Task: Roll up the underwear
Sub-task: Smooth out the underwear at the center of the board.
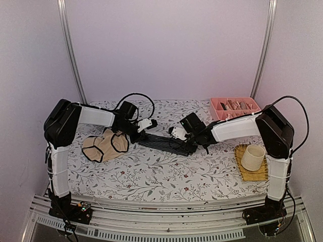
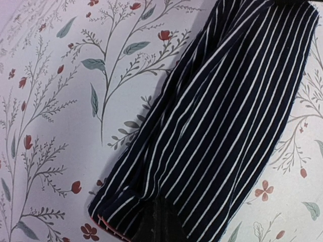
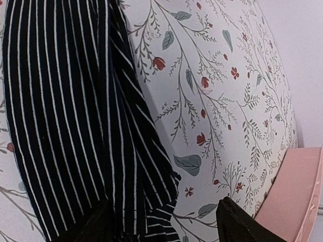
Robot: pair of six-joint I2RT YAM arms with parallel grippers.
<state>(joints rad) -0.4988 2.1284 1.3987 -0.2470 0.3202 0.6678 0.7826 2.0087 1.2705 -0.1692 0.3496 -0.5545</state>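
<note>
The dark navy underwear [image 1: 162,142] with thin pale stripes lies as a long flattened band on the flowered tablecloth between both grippers. It runs slantwise across the left wrist view [image 2: 227,126] and the left of the right wrist view [image 3: 65,111]. My left gripper [image 1: 143,131] sits at its left end, jaws together on the cloth's folded end [image 2: 156,222]. My right gripper [image 1: 182,141] is open at the right end [image 3: 161,217], one finger [image 3: 91,224] over the cloth, the other [image 3: 242,224] above the bare tablecloth. The beige underwear [image 1: 103,146] with black edging lies crumpled to the left.
A pink divided tray [image 1: 234,107] with rolled items stands at the back right; its corner shows in the right wrist view [image 3: 298,191]. A cream cup [image 1: 252,157] stands on a yellow mat [image 1: 251,174] at the right. White walls and metal posts surround the table.
</note>
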